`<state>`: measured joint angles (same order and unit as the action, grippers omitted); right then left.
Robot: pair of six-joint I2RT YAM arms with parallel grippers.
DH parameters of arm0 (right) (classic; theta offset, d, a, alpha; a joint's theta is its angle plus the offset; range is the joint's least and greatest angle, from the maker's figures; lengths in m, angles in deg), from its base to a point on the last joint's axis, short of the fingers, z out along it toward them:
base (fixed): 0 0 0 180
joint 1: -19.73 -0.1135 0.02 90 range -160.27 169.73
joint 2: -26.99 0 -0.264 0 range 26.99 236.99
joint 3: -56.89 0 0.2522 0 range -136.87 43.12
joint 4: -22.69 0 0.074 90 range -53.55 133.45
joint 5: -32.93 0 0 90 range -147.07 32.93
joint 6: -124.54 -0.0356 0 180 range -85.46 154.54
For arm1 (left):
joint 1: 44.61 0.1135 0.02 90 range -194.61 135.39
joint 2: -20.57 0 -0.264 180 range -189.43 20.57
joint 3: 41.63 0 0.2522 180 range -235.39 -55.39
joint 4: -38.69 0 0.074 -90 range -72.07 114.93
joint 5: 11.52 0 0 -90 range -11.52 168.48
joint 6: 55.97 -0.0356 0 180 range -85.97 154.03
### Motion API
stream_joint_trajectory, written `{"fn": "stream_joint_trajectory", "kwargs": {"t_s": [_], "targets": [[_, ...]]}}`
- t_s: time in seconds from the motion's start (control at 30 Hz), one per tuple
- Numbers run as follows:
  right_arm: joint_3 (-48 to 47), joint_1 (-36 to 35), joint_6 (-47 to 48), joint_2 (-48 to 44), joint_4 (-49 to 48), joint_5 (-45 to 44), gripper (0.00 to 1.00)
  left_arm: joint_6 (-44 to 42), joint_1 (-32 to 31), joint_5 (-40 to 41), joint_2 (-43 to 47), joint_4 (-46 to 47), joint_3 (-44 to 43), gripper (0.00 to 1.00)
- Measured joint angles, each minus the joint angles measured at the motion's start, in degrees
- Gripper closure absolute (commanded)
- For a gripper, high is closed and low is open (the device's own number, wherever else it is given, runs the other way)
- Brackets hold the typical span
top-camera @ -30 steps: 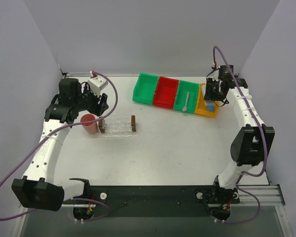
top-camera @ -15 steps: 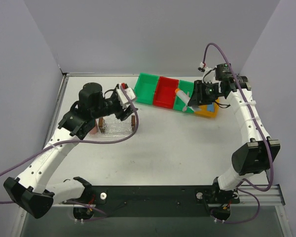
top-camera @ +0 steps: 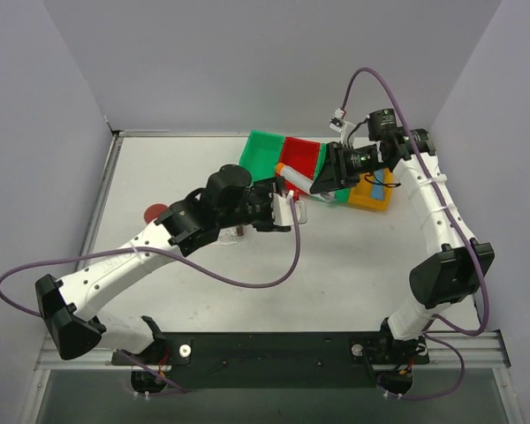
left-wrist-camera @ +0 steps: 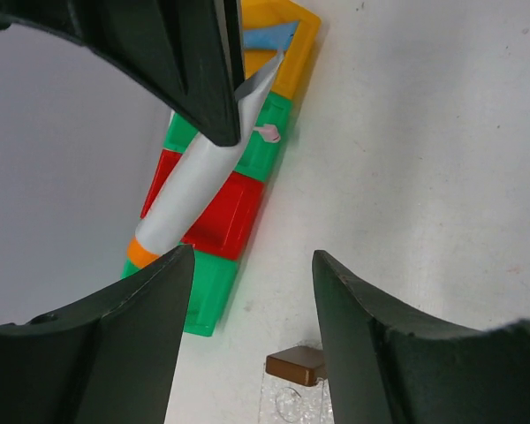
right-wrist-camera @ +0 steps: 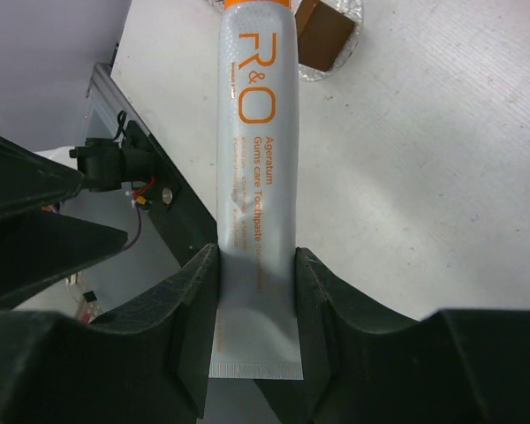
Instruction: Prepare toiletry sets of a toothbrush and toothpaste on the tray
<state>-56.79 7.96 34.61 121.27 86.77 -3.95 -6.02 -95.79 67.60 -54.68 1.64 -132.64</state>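
Holding the pale grey-white toothpaste tube with the orange cap (top-camera: 297,181) aloft at the centre of the overhead view!

Right gripper (right-wrist-camera: 253,265) is clamped across the tube's flat crimped tail, so the capped end leads, pointing to the top of the wrist view at the clear plastic tray with dark brown end blocks (right-wrist-camera: 322,34). That looks like a nose-first delivery. Left gripper (left-wrist-camera: 252,265) sits just beside the tube, jaws apart and empty, facing it; my read is a handover or a steadying catch. Behind it runs the row of green, red and yellow plastic bins (left-wrist-camera: 223,212), and the tray lies left of centre, mostly under the left arm.
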Motion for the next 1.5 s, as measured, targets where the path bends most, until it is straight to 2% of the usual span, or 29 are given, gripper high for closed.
{"fn": "stream_joint_trajectory", "kwargs": {"t_s": [0.17, 0.37, 0.57, 1.2, 1.3, 1.43, 1.47, 1.5], "targets": [[0.0, -0.81, 0.09, 0.57, 1.03, 2.56, 0.97, -4.81, -3.67, 5.38, -4.94, -0.09, -3.63, 0.34], [0.0, -1.36, 0.66, 0.66, 2.21, 5.6, 0.97, -8.5, -4.22, 8.74, -9.79, -0.52, -7.76, 0.34], [0.0, -1.62, 1.55, 0.66, 3.26, 7.45, 0.97, -10.73, -4.22, 9.77, -11.87, -1.64, -10.6, 0.34], [0.0, -2.99, 1.73, 0.66, 3.61, 9.33, 0.97, -11.69, -4.22, 9.33, -12.24, -2.99, -10.84, 0.35], [0.0, -3.26, 1.77, 0.63, 3.67, 9.33, 0.98, -11.67, -4.22, 9.03, -12.72, -3.1, -10.84, 0.38], [0.04, -3.34, 1.95, 0.63, 3.72, 9.35, 0.97, -11.43, -4.22, 8.9, -12.96, -3.1, -10.82, 0.54], [0.07, -3.34, 1.97, 0.63, 3.65, 9.49, 0.96, -11.41, -4.22, 8.81, -12.96, -3.23, -10.78, 0.63], [0.07, -3.34, 1.99, 0.63, 3.63, 9.51, 0.96, -11.37, -4.22, 8.85, -12.96, -3.26, -10.73, 0.69]]}}
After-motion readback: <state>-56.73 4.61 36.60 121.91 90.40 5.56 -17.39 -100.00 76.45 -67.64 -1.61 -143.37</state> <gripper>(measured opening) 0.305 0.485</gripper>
